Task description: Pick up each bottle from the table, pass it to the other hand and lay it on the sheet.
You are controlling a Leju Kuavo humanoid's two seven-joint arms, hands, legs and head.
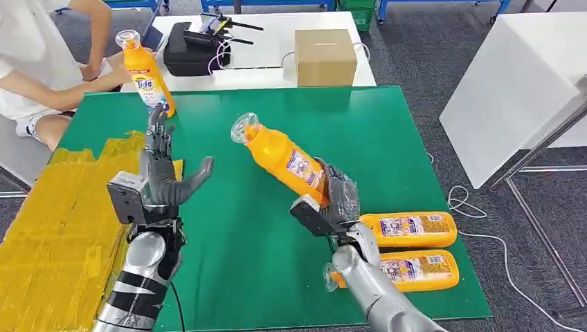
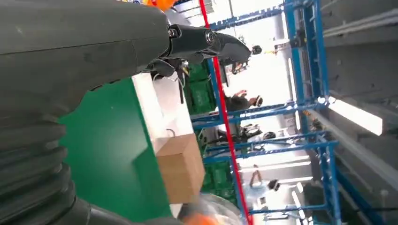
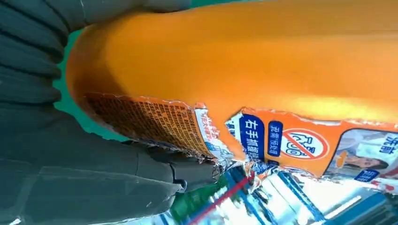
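Observation:
My right hand (image 1: 338, 199) grips an orange bottle (image 1: 284, 158) by its base and holds it tilted above the green table (image 1: 387, 138), clear cap pointing toward the left. The right wrist view shows the orange bottle (image 3: 263, 61) close up, with its torn label, inside my right hand (image 3: 70, 178). My left hand (image 1: 165, 169) stands raised with fingers spread and nothing in it, a short way left of the bottle's cap. A dark finger (image 2: 206, 42) of my left hand (image 2: 70, 51) shows in the left wrist view. Two more orange bottles (image 1: 410, 229) (image 1: 415, 270) lie on the table at the near right. The yellow sheet (image 1: 62, 214) covers the table's left side.
A person (image 1: 41, 69) sits at the far left and holds another orange bottle (image 1: 147, 75) upright at the table's back corner. Behind the green table stands a white table with a cardboard box (image 1: 325, 57) and a black case (image 1: 197, 48). A white board (image 1: 516, 90) stands to the right.

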